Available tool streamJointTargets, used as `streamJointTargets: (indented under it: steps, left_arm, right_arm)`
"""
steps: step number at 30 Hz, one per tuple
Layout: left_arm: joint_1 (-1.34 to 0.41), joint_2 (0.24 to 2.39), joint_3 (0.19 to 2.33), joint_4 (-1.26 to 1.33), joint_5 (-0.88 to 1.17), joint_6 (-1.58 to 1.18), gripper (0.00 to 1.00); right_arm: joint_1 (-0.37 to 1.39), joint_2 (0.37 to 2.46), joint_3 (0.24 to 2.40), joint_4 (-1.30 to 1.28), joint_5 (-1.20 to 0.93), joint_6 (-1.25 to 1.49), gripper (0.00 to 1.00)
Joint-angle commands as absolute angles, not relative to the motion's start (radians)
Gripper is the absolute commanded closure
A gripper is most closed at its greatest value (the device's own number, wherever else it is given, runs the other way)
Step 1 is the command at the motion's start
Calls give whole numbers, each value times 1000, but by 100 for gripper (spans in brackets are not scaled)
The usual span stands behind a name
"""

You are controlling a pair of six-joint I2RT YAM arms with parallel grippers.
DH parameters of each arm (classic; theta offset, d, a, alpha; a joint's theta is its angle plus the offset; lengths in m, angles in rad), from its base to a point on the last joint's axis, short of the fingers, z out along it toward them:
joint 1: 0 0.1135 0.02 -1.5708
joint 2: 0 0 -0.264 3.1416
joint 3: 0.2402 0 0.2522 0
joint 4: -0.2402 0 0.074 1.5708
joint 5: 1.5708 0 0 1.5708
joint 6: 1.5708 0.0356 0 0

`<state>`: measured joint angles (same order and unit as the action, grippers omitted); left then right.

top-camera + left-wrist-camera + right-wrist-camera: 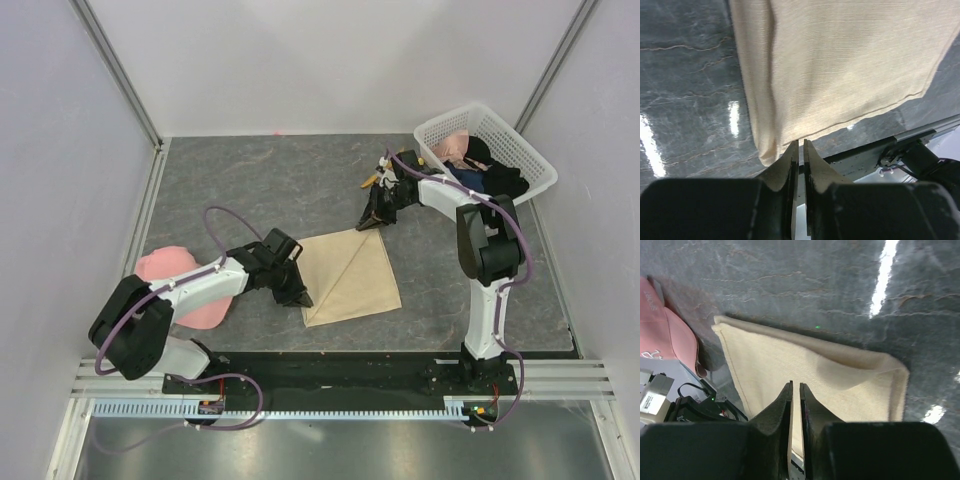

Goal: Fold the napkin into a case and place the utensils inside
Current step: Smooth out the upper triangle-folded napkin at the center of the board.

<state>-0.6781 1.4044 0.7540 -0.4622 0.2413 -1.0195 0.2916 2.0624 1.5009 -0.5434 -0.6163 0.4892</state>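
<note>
Top external view shows you the napkin (350, 280) lying flat mid-table as a tilted square with no clearly longer side. Its diagonal crease runs from the near-left corner to the far-right corner. Around it are the pink cap (160, 266) under your left arm, a small orange utensil (369, 181) just behind your right arm, and the white basket (432, 135) of clothes at far right. Your left gripper (301, 296) meets the napkin's left edge and your right gripper (371, 222) its far corner, each with fingers drawn almost together; you cannot tell whether cloth is caught.
</note>
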Motion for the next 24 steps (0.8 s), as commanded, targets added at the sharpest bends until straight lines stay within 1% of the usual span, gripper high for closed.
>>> streamJointTargets:
  steps: [1, 5, 11, 17, 21, 24]
  left_arm:
    - [-675, 1378, 689, -397, 265, -1006, 86]
    - [-676, 1377, 620, -341, 298, -1026, 87]
    - [-676, 1359, 572, -337, 304, -1022, 87]
    - [-676, 1289, 630, -419, 288, -983, 86]
    - [-676, 1246, 657, -436, 291, -1012, 84]
    - [-676, 1258, 661, -433, 290, -1025, 84]
  right_arm:
    - [246, 2101, 1517, -503, -657, 450, 85]
    - [232, 2137, 1512, -497, -644, 425, 85]
    - [229, 2189, 1557, -495, -630, 420, 86]
    - [230, 2109, 1556, -523, -624, 425, 86]
    - [247, 2013, 1529, -532, -624, 445, 84]
    - [293, 1974, 1490, -528, -638, 462, 81]
